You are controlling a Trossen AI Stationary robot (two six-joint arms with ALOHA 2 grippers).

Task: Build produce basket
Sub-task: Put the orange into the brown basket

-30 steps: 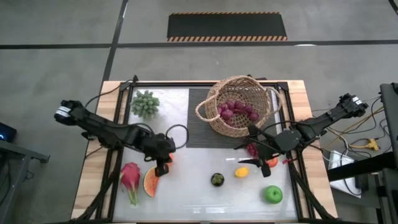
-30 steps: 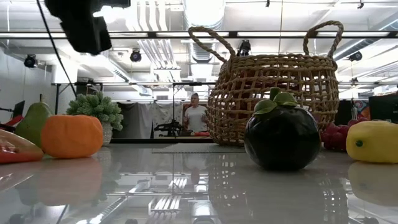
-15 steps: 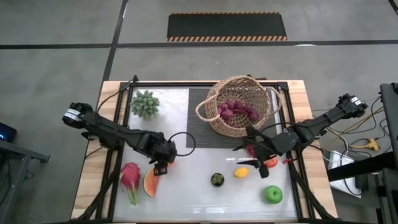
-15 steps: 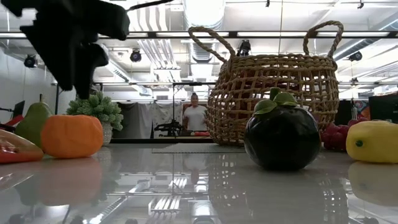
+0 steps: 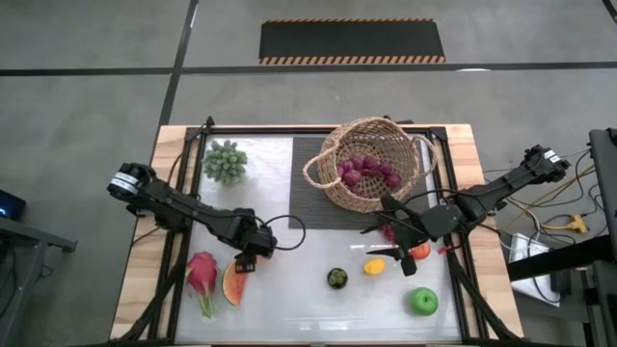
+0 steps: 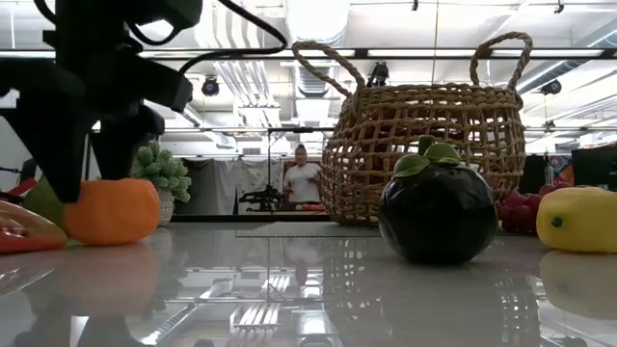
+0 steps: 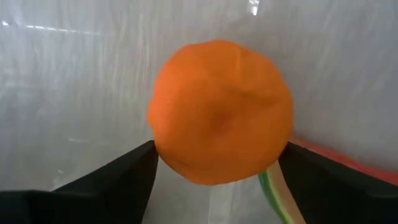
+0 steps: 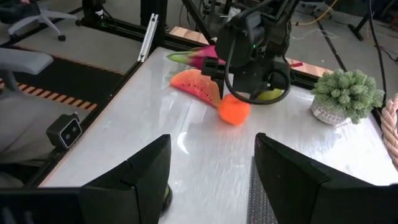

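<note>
From my seat I see the left gripper (image 7: 214,168) spread wide around the round, matte orange (image 7: 221,112) on the table, beside the watermelon slice (image 5: 231,283), while farther off the right gripper (image 5: 406,254) hangs part-open and empty near the wicker basket (image 5: 372,166) holding purple grapes (image 5: 364,173).

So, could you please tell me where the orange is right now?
In the high view the orange sits on the table's left half, hidden under the open left tool that straddles it, beside the watermelon slice.
</note>
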